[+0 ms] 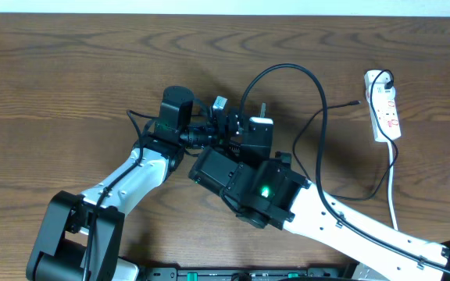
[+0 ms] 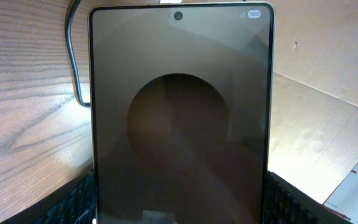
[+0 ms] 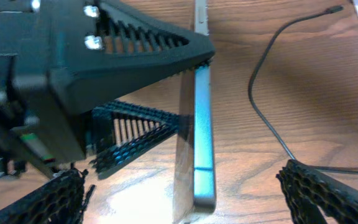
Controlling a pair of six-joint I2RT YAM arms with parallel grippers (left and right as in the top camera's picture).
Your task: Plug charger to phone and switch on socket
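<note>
Above table (image 1: 69, 70), left gripper (image 2: 180, 200) clenched on phone (image 2: 179, 124), "100" badge (image 2: 253, 14) at corner, right gripper (image 3: 188, 190) released.

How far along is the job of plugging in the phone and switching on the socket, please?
Done: the phone stands on edge, clamped in the left end effector. In hand: the open right end effector flanks the phone's end, holding nothing. Left: the charger lies loose on the table, its connector apart from the phone, and the socket has no end effector near it.
</note>
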